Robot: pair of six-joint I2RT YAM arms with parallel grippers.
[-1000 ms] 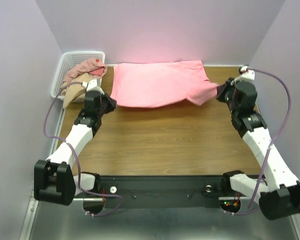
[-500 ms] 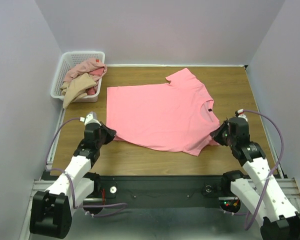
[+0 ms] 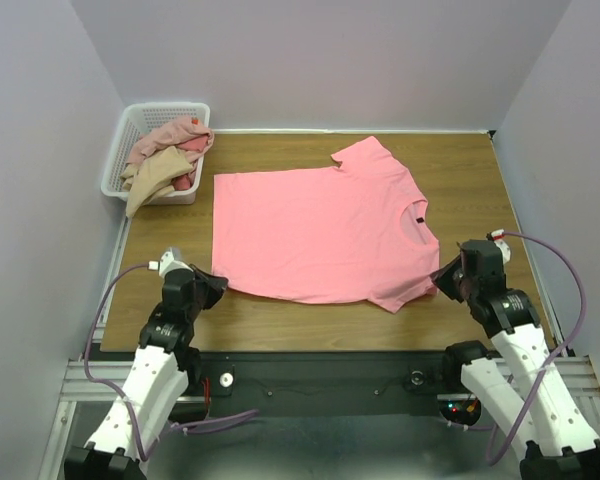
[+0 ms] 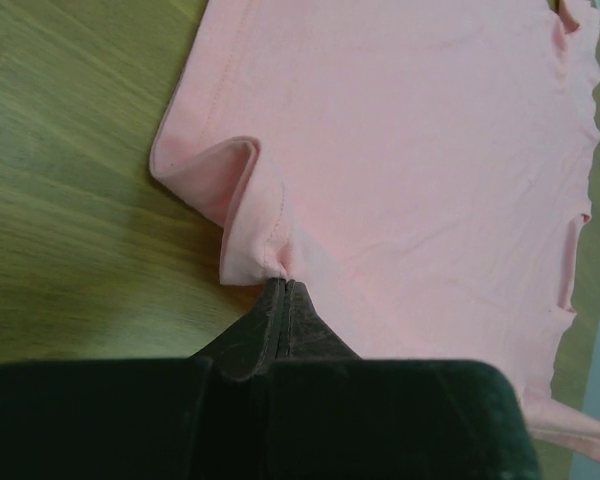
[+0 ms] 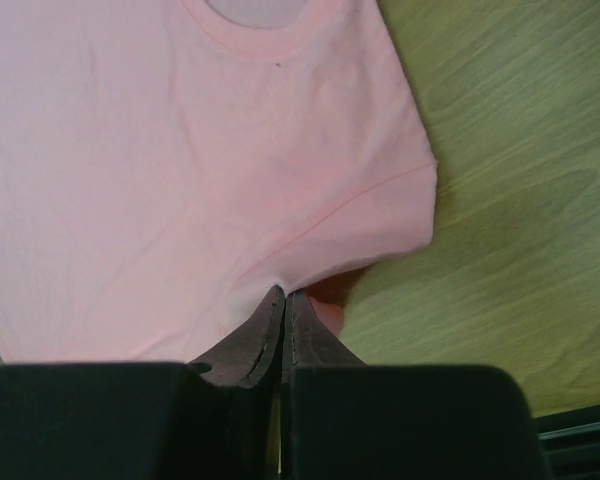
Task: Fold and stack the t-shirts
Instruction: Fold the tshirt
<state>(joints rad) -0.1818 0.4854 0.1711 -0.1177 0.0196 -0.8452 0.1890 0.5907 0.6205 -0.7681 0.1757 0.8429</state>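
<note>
The pink shirt (image 3: 320, 225) lies flat on the table (image 3: 480, 170), left claw (image 4: 285, 287) and right claw (image 5: 283, 296) each closed tight on its near corners, seemingly by thin bites, so a jerky lift could slip one free.
</note>
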